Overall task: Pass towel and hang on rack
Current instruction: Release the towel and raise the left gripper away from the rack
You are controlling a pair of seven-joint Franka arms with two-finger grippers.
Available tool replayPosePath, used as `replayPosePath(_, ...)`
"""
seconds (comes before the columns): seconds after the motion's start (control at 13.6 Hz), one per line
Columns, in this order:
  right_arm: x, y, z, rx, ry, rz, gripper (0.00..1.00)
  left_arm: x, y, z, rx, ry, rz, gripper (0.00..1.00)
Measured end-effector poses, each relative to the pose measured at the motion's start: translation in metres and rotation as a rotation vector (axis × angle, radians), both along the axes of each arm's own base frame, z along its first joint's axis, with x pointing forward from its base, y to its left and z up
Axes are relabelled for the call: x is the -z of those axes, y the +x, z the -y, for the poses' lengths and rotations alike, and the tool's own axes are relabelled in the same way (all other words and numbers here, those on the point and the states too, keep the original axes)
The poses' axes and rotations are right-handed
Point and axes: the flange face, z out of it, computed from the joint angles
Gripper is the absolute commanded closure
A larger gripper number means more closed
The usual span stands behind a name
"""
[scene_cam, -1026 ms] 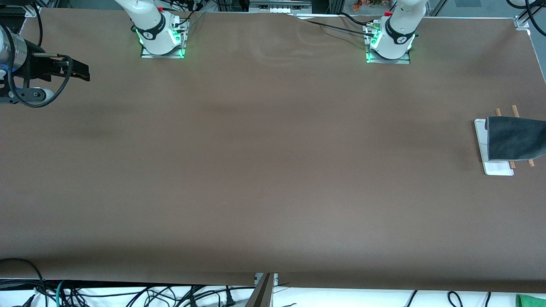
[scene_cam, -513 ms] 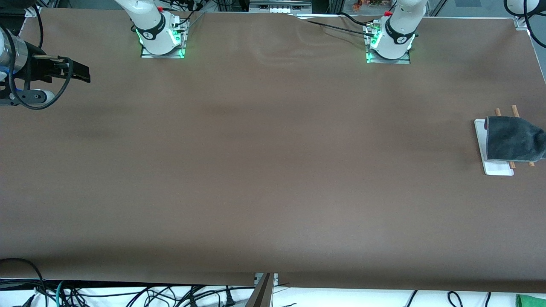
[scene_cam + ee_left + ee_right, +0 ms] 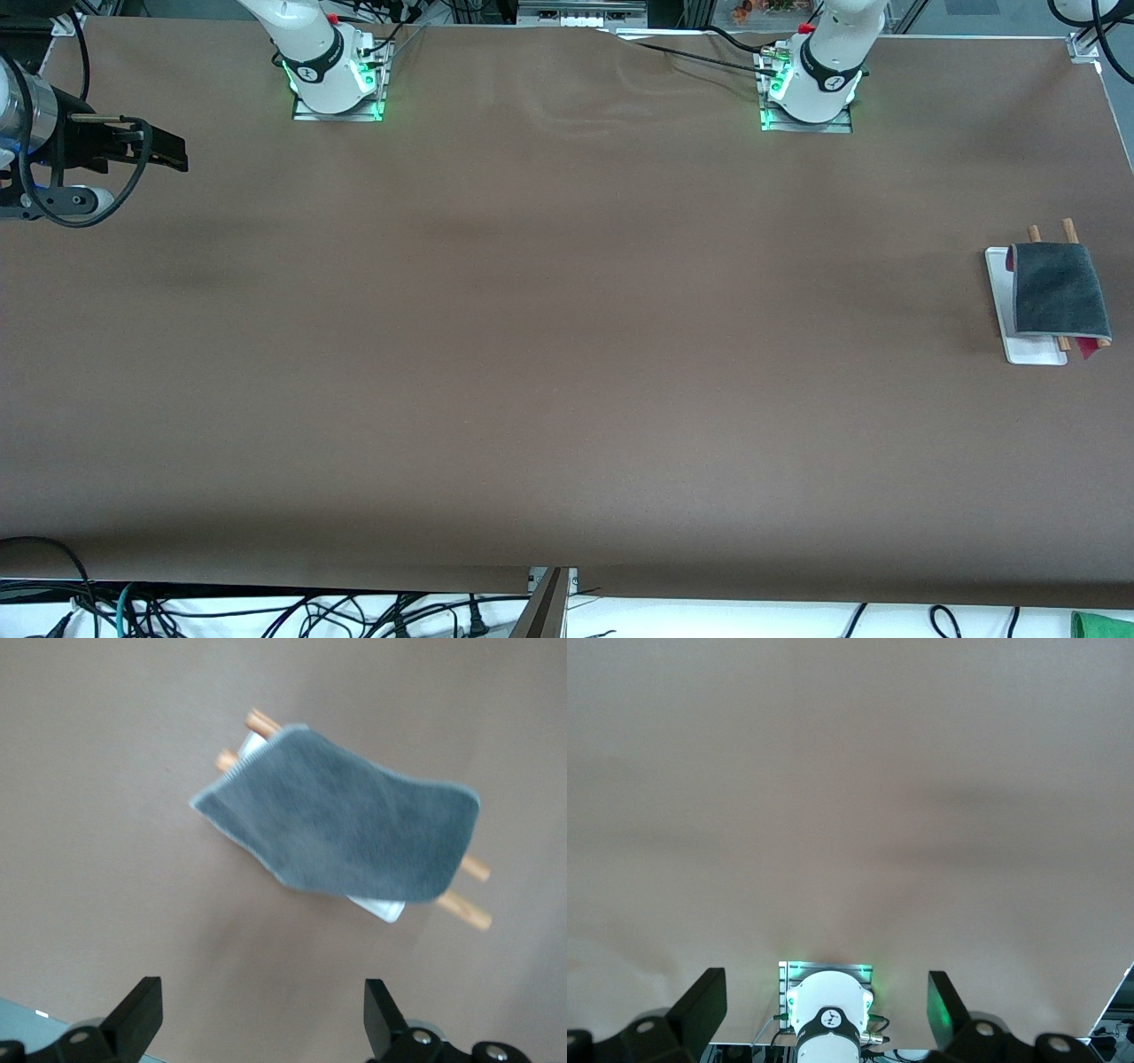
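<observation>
The towel (image 3: 341,827) lay draped over the rack (image 3: 462,904) near the table's (image 3: 532,354) left-arm end, below the left gripper (image 3: 257,1020), jaws wide, empty. The right gripper (image 3: 824,1014) waited wide open at the opposite end.

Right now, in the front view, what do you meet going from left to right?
Right gripper → right arm's base → left arm's base → rack with the towel draped on it.

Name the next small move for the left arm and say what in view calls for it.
Probably lift the left pincer straight up and back away from the rack. The towel already drapes over both wooden rods, grey side up, and the left pincer's fingers stand wide apart with nothing between them. The right pincer waits open at the right arm's end of the table.
</observation>
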Motion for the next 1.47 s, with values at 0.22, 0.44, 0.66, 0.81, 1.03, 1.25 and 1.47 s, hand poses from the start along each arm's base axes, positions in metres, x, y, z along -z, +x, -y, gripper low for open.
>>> replayPosePath(0.22,0.000,0.000,0.000,-0.003,0.001,0.001,0.00,-0.037,0.052,0.069,-0.073,0.009,0.064,0.00)
replayPosePath(0.44,0.000,0.000,0.000,-0.003,0.002,0.002,0.00,-0.076,0.089,0.140,-0.288,-0.032,0.117,0.00)
replayPosePath(0.66,0.000,0.001,0.000,-0.003,0.002,0.004,0.00,-0.077,0.106,0.186,-0.532,-0.029,0.055,0.00)
replayPosePath(0.81,0.000,0.001,0.000,-0.002,0.002,0.006,0.00,-0.074,0.115,0.226,-0.691,-0.021,-0.035,0.00)
replayPosePath(1.03,0.000,0.001,0.001,-0.002,0.002,0.007,0.00,-0.099,0.124,0.295,-0.803,0.017,-0.077,0.00)
replayPosePath(1.25,0.000,0.002,0.001,-0.001,0.002,0.006,0.00,-0.145,0.103,0.379,-0.920,0.106,-0.076,0.00)
replayPosePath(1.47,0.001,0.002,0.002,0.000,0.003,0.006,0.00,-0.171,0.055,0.426,-0.976,0.129,-0.046,0.00)
